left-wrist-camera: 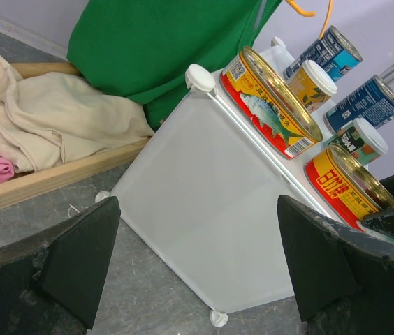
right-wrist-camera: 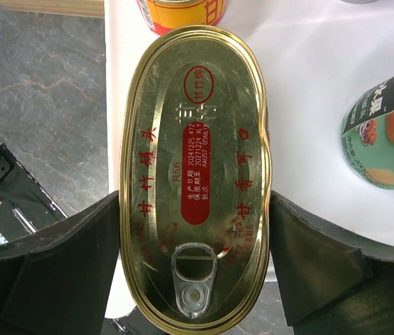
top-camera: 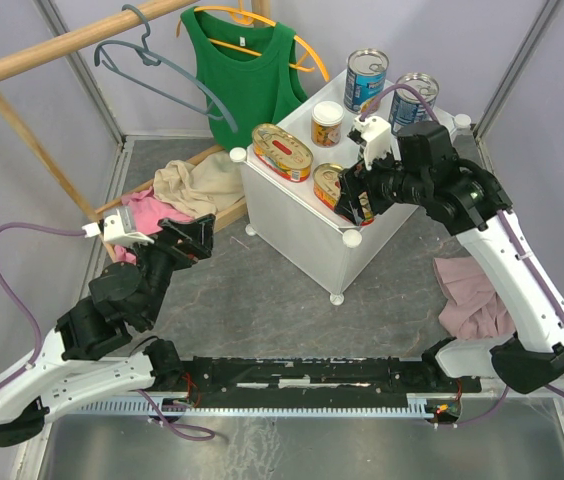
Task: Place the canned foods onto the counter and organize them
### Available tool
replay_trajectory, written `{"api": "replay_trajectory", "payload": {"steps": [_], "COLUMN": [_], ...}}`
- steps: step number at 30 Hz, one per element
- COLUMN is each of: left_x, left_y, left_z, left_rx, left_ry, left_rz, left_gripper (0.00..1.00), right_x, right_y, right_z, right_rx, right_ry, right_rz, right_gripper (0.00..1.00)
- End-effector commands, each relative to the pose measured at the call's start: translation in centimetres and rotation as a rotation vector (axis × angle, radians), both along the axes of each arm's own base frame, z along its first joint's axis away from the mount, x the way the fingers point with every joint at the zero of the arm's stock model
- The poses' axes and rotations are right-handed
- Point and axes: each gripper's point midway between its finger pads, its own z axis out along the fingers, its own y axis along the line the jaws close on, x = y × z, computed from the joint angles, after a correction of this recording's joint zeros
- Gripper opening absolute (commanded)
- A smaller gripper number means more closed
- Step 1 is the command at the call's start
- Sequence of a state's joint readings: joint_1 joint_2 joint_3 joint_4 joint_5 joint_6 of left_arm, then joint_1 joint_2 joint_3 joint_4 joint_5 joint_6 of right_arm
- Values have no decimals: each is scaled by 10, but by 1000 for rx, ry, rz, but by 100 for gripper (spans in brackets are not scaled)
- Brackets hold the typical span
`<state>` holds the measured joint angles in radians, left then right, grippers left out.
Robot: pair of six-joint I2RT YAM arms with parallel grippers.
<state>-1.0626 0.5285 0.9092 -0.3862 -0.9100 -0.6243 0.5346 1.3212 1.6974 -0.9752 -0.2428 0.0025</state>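
Note:
The counter [top-camera: 302, 225] [left-wrist-camera: 204, 209] is a white cube carrying all the cans. Two tall blue-labelled cans [top-camera: 366, 78] [top-camera: 414, 100] stand at its back, with a small white-lidded can [top-camera: 327, 124] in front of them. One oval gold tin [top-camera: 282, 152] lies at the left edge. My right gripper [top-camera: 347, 195] [right-wrist-camera: 194, 251] straddles the other oval tin [right-wrist-camera: 194, 160], which rests on the counter top near the front corner; both fingers lie against its long sides with no gap showing. A green-labelled small can [right-wrist-camera: 385, 139] stands beside it. My left gripper [top-camera: 202, 232] [left-wrist-camera: 200, 265] hangs open and empty, left of the counter.
A wooden tray of clothes [top-camera: 187, 190] sits left of the counter. A green tank top [top-camera: 242, 70] hangs on a hanger from the wooden rail behind. A pink cloth [top-camera: 472, 295] lies on the floor by the right arm.

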Motion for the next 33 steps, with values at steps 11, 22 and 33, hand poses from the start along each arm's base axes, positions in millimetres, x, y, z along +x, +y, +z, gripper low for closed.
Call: {"api": "replay_trajectory", "payload": {"steps": [11,22,33], "left_x": [1,1,2], "left_y": [-2,-2,-5], "left_z": [17,19,18], "left_rx": [-38,-38,-31], "left_ry": [-31,-33,-28], "left_rz": [0,1,-6], "left_gripper": [99,99,99], "right_x": [-3,-6,-13], "right_y": [-5,-8,-14], "right_z": [32,45,59], "right_rx": [51,66,86], "right_ry": [-95,-124,-155], "right_rz": [-13,-18,-36], "right_gripper": [91,92,92]}}
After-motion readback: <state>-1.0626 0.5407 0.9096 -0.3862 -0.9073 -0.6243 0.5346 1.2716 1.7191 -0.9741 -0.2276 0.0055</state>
